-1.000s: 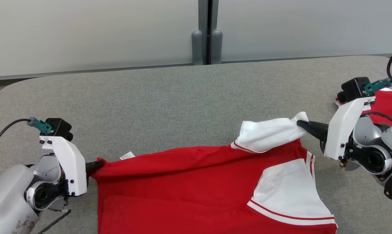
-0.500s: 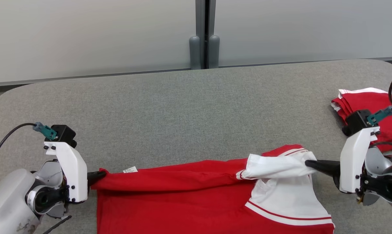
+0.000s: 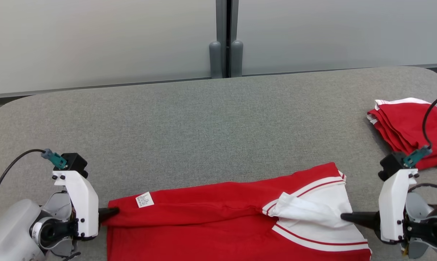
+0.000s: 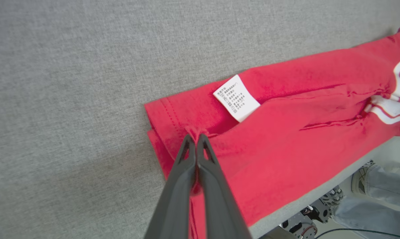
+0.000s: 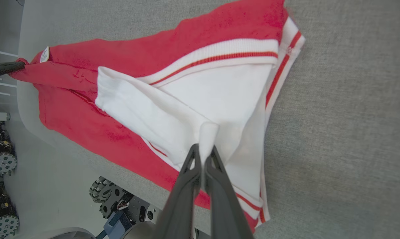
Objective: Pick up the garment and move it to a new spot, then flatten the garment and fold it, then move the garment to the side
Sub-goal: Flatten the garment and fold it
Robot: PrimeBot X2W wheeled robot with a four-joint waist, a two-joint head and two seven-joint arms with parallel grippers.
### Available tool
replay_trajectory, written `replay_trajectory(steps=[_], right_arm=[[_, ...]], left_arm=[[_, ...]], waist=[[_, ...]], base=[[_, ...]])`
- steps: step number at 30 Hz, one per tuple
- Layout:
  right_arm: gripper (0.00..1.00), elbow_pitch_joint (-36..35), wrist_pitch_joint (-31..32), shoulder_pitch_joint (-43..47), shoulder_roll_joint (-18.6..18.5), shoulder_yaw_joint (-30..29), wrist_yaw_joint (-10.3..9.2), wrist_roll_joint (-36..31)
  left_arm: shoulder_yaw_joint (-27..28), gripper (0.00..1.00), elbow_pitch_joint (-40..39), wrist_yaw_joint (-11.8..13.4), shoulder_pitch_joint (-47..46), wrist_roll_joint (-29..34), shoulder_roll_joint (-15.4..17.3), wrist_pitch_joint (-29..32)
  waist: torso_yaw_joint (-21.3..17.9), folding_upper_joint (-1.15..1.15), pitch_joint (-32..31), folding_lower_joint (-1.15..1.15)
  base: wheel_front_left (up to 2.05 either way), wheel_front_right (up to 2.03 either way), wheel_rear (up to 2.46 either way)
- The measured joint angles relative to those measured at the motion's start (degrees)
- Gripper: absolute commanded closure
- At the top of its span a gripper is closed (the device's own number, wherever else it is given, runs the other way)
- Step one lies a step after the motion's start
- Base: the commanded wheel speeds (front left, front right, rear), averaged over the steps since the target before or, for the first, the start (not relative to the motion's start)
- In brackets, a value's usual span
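The garment (image 3: 211, 214) is a red shirt with white, red-striped sleeves, spread along the near edge of the grey table (image 3: 203, 127). A white care label (image 3: 144, 200) lies near its left end. My left gripper (image 3: 114, 211) is shut on the red hem corner (image 4: 196, 132) at the shirt's left end. At the right end my right gripper (image 3: 344, 216) pinches a fold of the white sleeve (image 5: 209, 132), which is folded back over the shirt. In the right wrist view the sleeve fabric (image 5: 173, 109) sits between the two nearly closed fingers (image 5: 186, 166).
A second red garment (image 3: 410, 127), folded, lies at the table's right edge. Bare grey tabletop stretches behind the shirt to the far wall. The shirt's lower part lies on the table, just short of the near edge (image 4: 306, 199). Wheeled bases (image 5: 120, 202) and a person's leg (image 4: 382, 192) show below.
Both grippers have drawn the garment's top edge toward the near side and lowered it onto the table. The white sleeve now lies flatter. The camera view has also shifted.
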Motion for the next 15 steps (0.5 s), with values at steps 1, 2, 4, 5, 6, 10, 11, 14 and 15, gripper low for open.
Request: replay_trajectory(steps=[1, 2, 4, 5, 6, 10, 11, 14, 15], right_arm=[[0.18, 0.08, 0.27, 0.46, 0.11, 0.07, 0.01, -0.02], [0.00, 0.12, 0.62, 0.85, 0.27, 0.10, 0.00, -0.08], [0.00, 0.20, 1.35, 1.76, 0.67, 0.33, 0.01, -0.19], [0.00, 0.23, 1.70, 2.29, 0.81, 0.43, 0.00, -0.37], [0.00, 0.24, 2.05, 2.76, 0.90, 0.49, 0.00, -0.45], [0.00, 0.14, 2.46, 4.18, 0.88, 0.31, 0.00, -0.51], [0.00, 0.01, 2.65, 4.68, 0.85, 0.13, 0.00, -0.49], [0.00, -1.14, 0.57, 6.33, 0.70, -1.91, 0.00, -0.02], [0.00, -1.91, -1.09, 6.78, 0.69, -3.00, 0.00, 0.12]], left_arm=[[-0.11, 0.00, 0.09, 0.01, 0.14, 0.00, 0.00, 0.34], [-0.24, 0.00, 0.19, 0.01, 0.30, -0.01, -0.02, 0.42], [-0.34, 0.00, 0.32, 0.01, 0.75, -0.29, -0.04, 0.85], [-0.42, 0.00, 0.41, 0.01, 0.89, -0.47, -0.09, 0.88], [-0.47, 0.00, 0.44, 0.01, 0.94, -0.51, -0.11, 0.90], [-0.29, 0.00, 0.38, -0.01, 1.01, -0.85, 0.14, 0.87], [-0.13, 0.00, 0.25, -0.02, 1.03, -0.87, 0.36, 0.56], [0.56, 0.00, -0.47, -0.05, 1.04, 0.10, 1.40, -2.21], [0.94, 0.00, -0.87, -0.05, 1.04, 0.90, 1.78, -3.97]], waist=[[-0.02, 0.00, -0.01, 0.00], [-0.02, 0.00, -0.05, 0.00], [-0.01, 0.00, -0.21, 0.00], [0.00, 0.00, -0.35, 0.00], [0.02, 0.00, -0.53, 0.00], [0.15, 0.00, -1.34, 0.00], [0.21, 0.00, -1.68, 0.00], [0.42, 0.00, -2.79, 0.00], [0.51, 0.00, -3.17, 0.00]], base=[[0.00, 0.00, 0.00], [0.00, 0.00, 0.00], [0.00, 0.00, 0.00], [0.00, 0.00, 0.00], [0.00, 0.00, 0.00], [0.00, 0.00, 0.00], [0.00, 0.00, 0.00], [0.00, 0.00, 0.00], [0.00, 0.00, 0.00]])
